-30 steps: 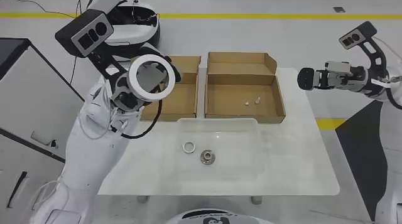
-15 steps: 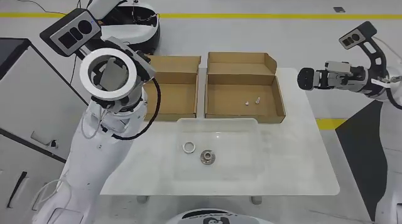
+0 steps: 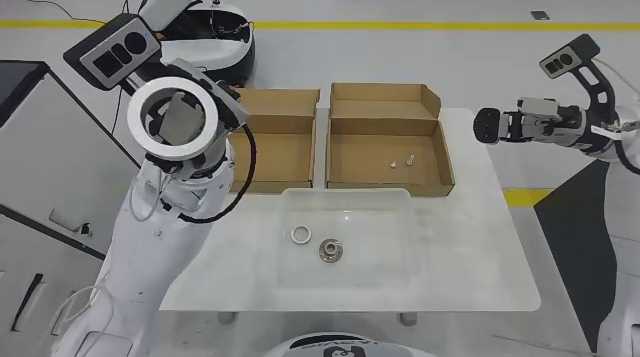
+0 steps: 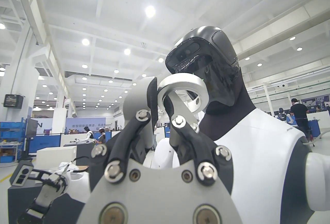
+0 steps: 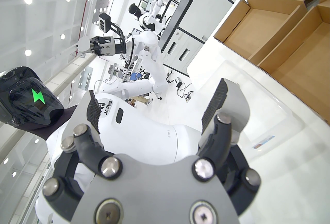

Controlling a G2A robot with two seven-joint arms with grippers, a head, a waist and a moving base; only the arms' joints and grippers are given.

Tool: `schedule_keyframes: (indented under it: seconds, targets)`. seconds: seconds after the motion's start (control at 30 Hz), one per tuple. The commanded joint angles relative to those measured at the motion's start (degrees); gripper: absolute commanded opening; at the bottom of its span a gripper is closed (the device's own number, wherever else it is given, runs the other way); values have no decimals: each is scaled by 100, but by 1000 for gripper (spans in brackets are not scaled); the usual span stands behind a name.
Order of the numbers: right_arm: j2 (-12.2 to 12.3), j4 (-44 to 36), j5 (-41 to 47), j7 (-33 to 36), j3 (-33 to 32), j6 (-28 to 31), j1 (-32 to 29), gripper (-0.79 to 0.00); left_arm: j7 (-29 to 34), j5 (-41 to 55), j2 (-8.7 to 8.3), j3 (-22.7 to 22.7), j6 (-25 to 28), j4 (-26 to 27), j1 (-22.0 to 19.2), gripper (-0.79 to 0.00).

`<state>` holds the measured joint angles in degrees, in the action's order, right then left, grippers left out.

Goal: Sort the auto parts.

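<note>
The left wrist view shows the left gripper [image 4: 161, 92] pinching the wall of a large metal ring [image 4: 180, 91], with one finger through the hole. The top view shows the ring face-on, its axis pointing up, raised beyond the left edge of the tabletop [image 3: 470, 257]. The right gripper [image 5: 157, 91] is spread and empty, just off the far right edge. A small ring [image 3: 299, 233] and a flanged hub [image 3: 330, 249] lie in the clear tray [image 3: 345, 192], with open room around them. The tray sits just on the near side of two cardboard boxes [image 3: 360, 157].
</note>
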<state>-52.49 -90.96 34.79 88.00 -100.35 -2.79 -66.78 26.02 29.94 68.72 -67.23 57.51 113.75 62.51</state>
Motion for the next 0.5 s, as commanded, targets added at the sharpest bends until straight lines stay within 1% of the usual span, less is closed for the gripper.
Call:
schedule_keyframes:
  seconds: [0.0,0.17,0.4,0.47]
  targets:
    - [0,0,0,0,0,0,0,0,0,0,0,0,0,0,0,-785]
    - [0,0,0,0,0,0,0,0,0,0,0,0,0,0,0,-785]
    - [0,0,0,0,0,0,0,0,314,-588,-37,-206,-760,-5,67,-785]
    - [0,0,0,0,0,0,0,0,564,-800,-65,-280,-1035,-92,54,-785]
